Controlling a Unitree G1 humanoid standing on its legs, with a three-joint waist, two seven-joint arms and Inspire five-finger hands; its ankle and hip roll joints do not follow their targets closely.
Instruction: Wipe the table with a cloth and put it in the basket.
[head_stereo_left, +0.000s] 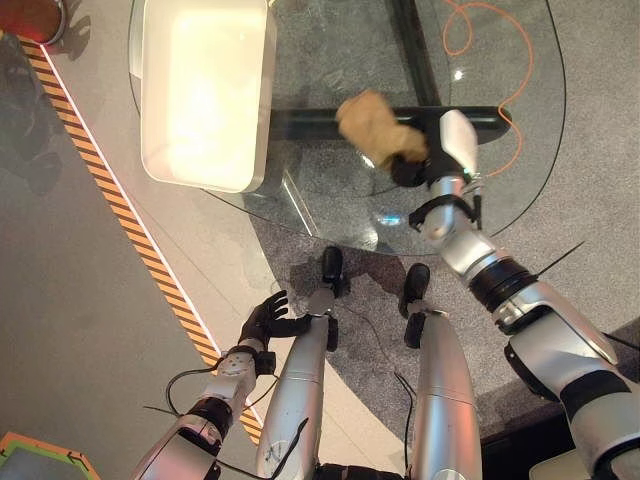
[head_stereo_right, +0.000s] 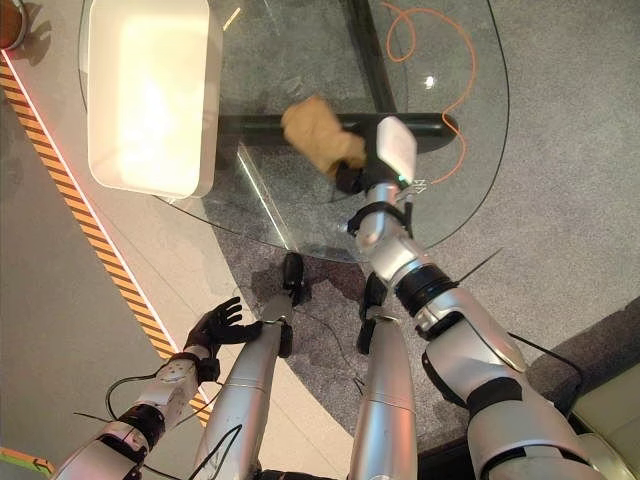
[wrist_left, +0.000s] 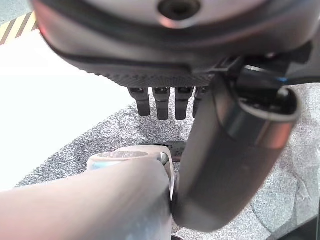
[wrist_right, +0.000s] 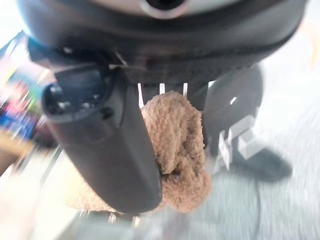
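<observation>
Up close, the right wrist view has the right hand with thumb and fingers curled round the tan cloth. From the head, that cloth bunches above the glass table, frame centre; white basket upper left; left hand spread, lower left.

The right arm is stretched forward, its right hand curled tight. The left hand is held low, fingers spread loosely.

The glass surface lies bare between the right hand and the white basket. An orange cord loops well beyond the hand.
</observation>
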